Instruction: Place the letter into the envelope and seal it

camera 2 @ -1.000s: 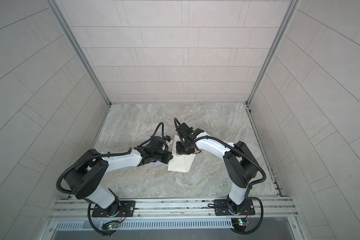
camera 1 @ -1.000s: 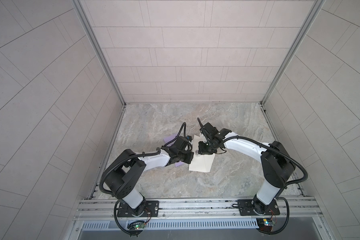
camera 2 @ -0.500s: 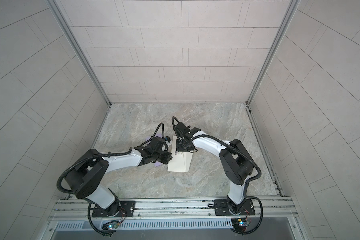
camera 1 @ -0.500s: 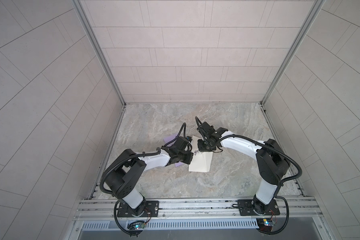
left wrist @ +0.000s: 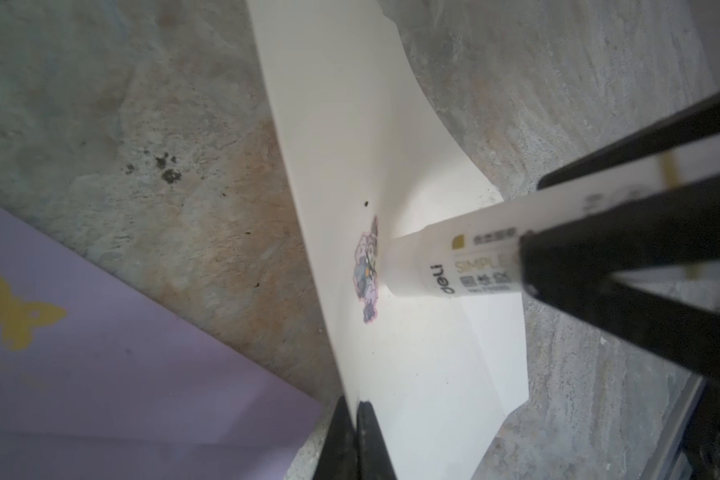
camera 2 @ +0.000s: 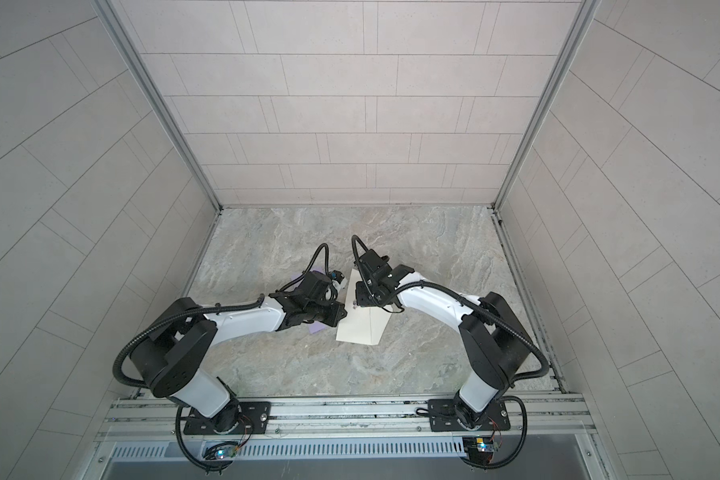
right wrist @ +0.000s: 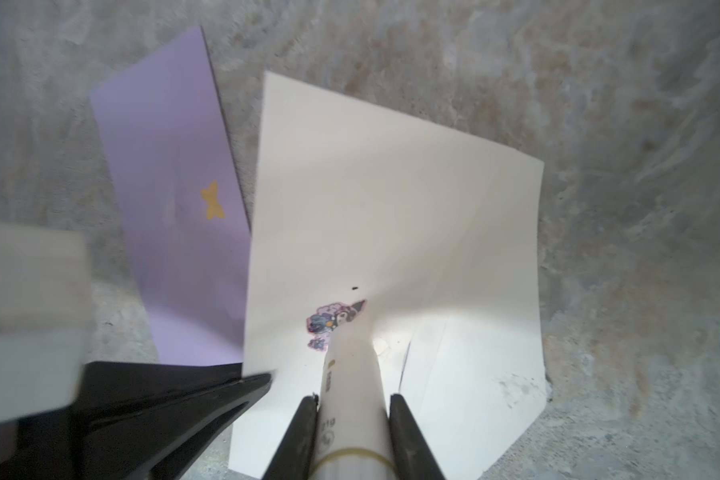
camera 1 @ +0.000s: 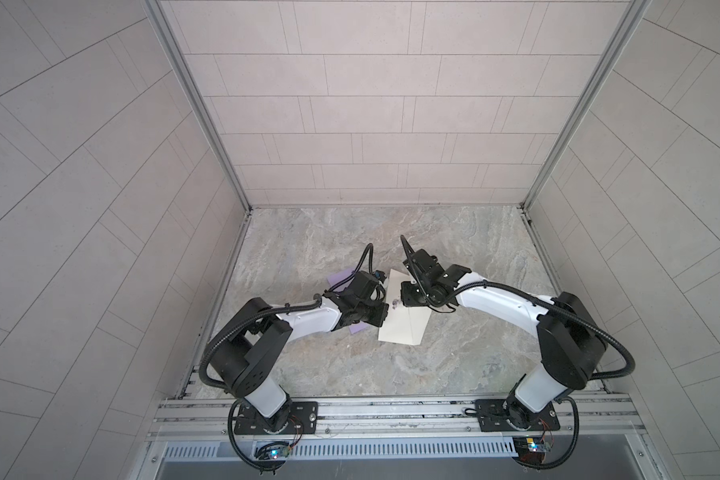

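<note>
A white envelope lies mid-table with its flap raised on edge. My left gripper is shut on the flap's edge and holds it up. My right gripper is shut on a white glue stick. The stick's tip touches the flap by a small cartoon sticker. The purple letter with a yellow butterfly lies flat on the table beside the envelope, partly under my left arm in both top views.
The marble table is walled by grey tiled panels on three sides. A metal rail carrying both arm bases runs along the front edge. The two arms meet close together over the envelope.
My right gripper with the glue stick has shifted slightly along the flap away from the left gripper. The left gripper has kept its hold in place.
</note>
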